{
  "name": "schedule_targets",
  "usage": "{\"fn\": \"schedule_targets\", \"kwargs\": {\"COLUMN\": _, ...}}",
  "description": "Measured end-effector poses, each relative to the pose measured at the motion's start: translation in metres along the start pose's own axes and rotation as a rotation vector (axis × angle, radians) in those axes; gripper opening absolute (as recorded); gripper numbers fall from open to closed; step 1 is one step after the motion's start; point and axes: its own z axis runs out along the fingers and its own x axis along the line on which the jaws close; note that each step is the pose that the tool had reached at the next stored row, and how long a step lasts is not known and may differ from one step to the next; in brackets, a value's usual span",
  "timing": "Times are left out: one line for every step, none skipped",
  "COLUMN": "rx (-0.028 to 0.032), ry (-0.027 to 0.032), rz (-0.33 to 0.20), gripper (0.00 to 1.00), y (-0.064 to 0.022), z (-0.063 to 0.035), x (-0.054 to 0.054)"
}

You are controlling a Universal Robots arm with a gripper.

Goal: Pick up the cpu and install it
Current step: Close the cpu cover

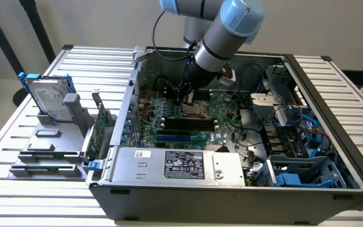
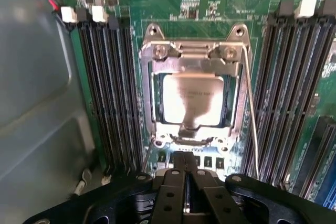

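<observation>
The cpu, a small square chip with a silver-grey top, lies flat in the motherboard socket inside its metal retention frame. My gripper hovers just above one edge of that socket, its two black fingers pressed together with nothing between them. In the exterior view the gripper reaches down into the open computer case, right over the socket on the green motherboard.
Black memory slots flank the socket on both sides, and a thin wire lever runs along the frame. A silver box with a black label fills the case's front. A hard drive with blue brackets stands on the table at the exterior view's left.
</observation>
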Motion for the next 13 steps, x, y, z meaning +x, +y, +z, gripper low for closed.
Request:
{"fn": "schedule_targets", "kwargs": {"rx": 0.0007, "ry": 0.0005, "rz": 0.000, "gripper": 0.11, "y": -0.0029, "z": 0.0007, "x": 0.000}}
{"fn": "schedule_targets", "kwargs": {"rx": 0.0014, "ry": 0.0008, "rz": 0.000, "gripper": 0.11, "y": -0.0060, "z": 0.0014, "x": 0.000}}
{"fn": "schedule_targets", "kwargs": {"rx": 0.0025, "ry": 0.0007, "rz": 0.000, "gripper": 0.11, "y": -0.0090, "z": 0.0019, "x": 0.000}}
{"fn": "schedule_targets", "kwargs": {"rx": 0.0035, "ry": 0.0010, "rz": 0.000, "gripper": 0.11, "y": -0.0119, "z": 0.0024, "x": 0.000}}
{"fn": "schedule_targets", "kwargs": {"rx": 0.0045, "ry": 0.0012, "rz": 0.000, "gripper": 0.11, "y": -0.0152, "z": 0.0030, "x": -0.001}}
{"fn": "schedule_targets", "kwargs": {"rx": 0.0051, "ry": 0.0014, "rz": 0.000, "gripper": 0.11, "y": -0.0181, "z": 0.0034, "x": -0.001}}
{"fn": "schedule_targets", "kwargs": {"rx": 0.0053, "ry": 0.0014, "rz": 0.000, "gripper": 0.11, "y": -0.0208, "z": 0.0038, "x": -0.001}}
{"fn": "schedule_targets", "kwargs": {"rx": 0.0053, "ry": 0.0015, "rz": 0.000, "gripper": 0.11, "y": -0.0236, "z": 0.0043, "x": -0.001}}
{"fn": "schedule_targets", "kwargs": {"rx": 0.0053, "ry": 0.0018, "rz": 0.000, "gripper": 0.11, "y": -0.0260, "z": 0.0050, "x": -0.001}}
{"fn": "schedule_targets", "kwargs": {"rx": 0.0053, "ry": 0.0017, "rz": 0.000, "gripper": 0.11, "y": -0.0274, "z": 0.0055, "x": -0.001}}
{"fn": "schedule_targets", "kwargs": {"rx": 0.0054, "ry": 0.0016, "rz": 0.000, "gripper": 0.11, "y": -0.0276, "z": 0.0055, "x": -0.001}}
{"fn": "schedule_targets", "kwargs": {"rx": 0.0054, "ry": 0.0018, "rz": 0.000, "gripper": 0.11, "y": -0.0276, "z": 0.0056, "x": -0.001}}
{"fn": "schedule_targets", "kwargs": {"rx": 0.0054, "ry": 0.0018, "rz": 0.000, "gripper": 0.11, "y": -0.0276, "z": 0.0056, "x": -0.001}}
